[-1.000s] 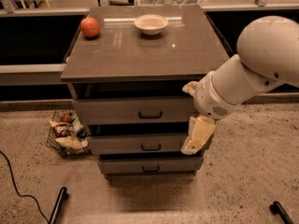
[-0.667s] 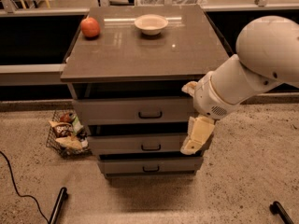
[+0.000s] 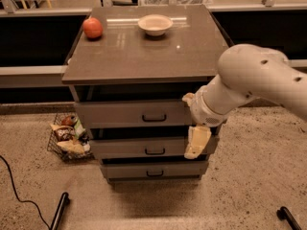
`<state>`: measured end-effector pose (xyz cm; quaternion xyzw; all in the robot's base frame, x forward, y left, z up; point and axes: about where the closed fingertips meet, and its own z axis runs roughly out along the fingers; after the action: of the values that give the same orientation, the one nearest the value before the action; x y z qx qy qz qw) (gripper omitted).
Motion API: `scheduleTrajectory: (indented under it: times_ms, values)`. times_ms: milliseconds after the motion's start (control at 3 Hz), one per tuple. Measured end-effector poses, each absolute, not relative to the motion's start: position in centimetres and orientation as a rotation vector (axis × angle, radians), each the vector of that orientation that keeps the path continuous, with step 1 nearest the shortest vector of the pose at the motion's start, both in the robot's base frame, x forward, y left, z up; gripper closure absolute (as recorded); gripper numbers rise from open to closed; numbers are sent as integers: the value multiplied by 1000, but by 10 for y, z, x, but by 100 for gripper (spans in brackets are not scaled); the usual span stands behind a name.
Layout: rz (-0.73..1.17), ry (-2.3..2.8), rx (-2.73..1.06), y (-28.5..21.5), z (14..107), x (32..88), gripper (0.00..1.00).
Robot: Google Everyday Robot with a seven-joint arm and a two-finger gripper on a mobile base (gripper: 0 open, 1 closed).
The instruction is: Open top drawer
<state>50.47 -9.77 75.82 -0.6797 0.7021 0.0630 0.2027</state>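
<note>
A: Where is the top drawer, and is it open at all?

B: The top drawer (image 3: pixel 120 114) is the widest flat grey matte panel of the three. Its small dark rectangular pull handle (image 3: pixel 154 118) is at its centre, directly below the glossy brown cabinet top (image 3: pixel 144 56). The front seems level with the frame, though the shadow above it makes that hard to confirm. I judge it shut, with the pull not yet begun.

A: And the gripper?

B: The cream-coloured gripper (image 3: pixel 195 143) hangs to the right of that handle and lower, pointing down. It is in front of the right end of the narrower grey middle drawer (image 3: pixel 139 147) and well clear of the handle. It is set wide.

A: Why is it held there?

B: The thick white arm (image 3: pixel 254 78) reaches in from the right of the handle and crosses the top drawer's right end. I read it as lining up. To catch the handle, it needs to go left and up.

A: Anything in the way?

B: No. The round red apple (image 3: pixel 92 28) and the pale shallow bowl (image 3: pixel 155 24) sit above the handle, far back on the top. The wire basket of packets (image 3: pixel 66 139) is on the floor, left of the handle and lower, outside the drawer's path. The smallest grey drawer (image 3: pixel 153 170) is lowest, straight below the handle.
</note>
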Motion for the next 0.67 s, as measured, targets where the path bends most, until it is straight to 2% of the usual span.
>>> scheduleTrajectory:
  times_ms: [667]
  values:
    - [85, 1954, -1921, -123, 695, 570, 0]
